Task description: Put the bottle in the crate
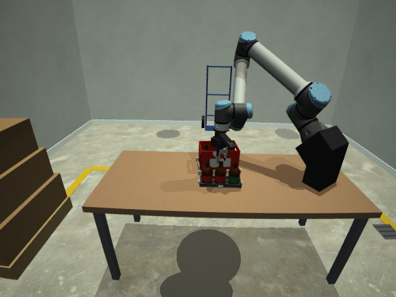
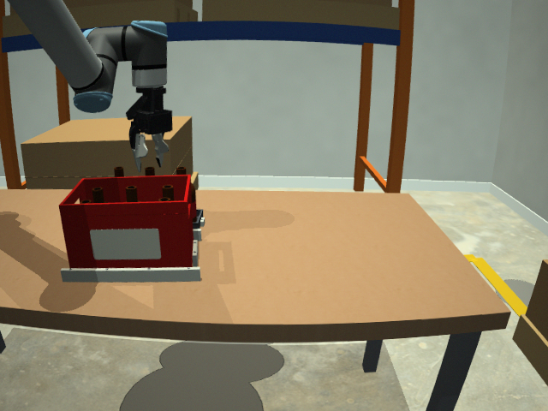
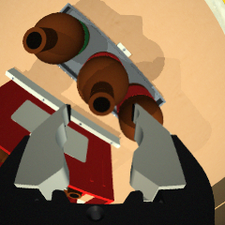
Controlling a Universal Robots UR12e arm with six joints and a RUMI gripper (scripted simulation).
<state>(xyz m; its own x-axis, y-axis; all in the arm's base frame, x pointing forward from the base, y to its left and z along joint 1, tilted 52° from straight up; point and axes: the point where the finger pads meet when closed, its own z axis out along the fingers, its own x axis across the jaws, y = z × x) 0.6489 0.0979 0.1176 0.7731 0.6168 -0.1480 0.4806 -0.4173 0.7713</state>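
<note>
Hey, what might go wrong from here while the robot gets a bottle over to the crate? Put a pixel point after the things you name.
The bottles [image 1: 220,177] [image 3: 102,77] stand close together, so the end effector [image 1: 221,159] [image 2: 149,169] [image 3: 101,105] might knock a neighbor while gripping one. The tray [image 1: 220,184] [image 3: 104,44] sits right beside the crate [image 1: 203,159] [image 2: 128,217] [image 3: 99,175], so a low sideways swing could bump the crate's wall and shift it.

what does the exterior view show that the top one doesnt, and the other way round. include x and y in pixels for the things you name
Only the exterior view: orange rack posts [image 2: 403,97] and a blue shelf beam [image 2: 282,32].

Only the top view: a blue hand truck [image 1: 218,94] and the bottles' green label [image 1: 234,179].

Both: the red crate [image 1: 204,159] [image 2: 128,217] and the end effector [image 1: 221,159] [image 2: 149,168].
</note>
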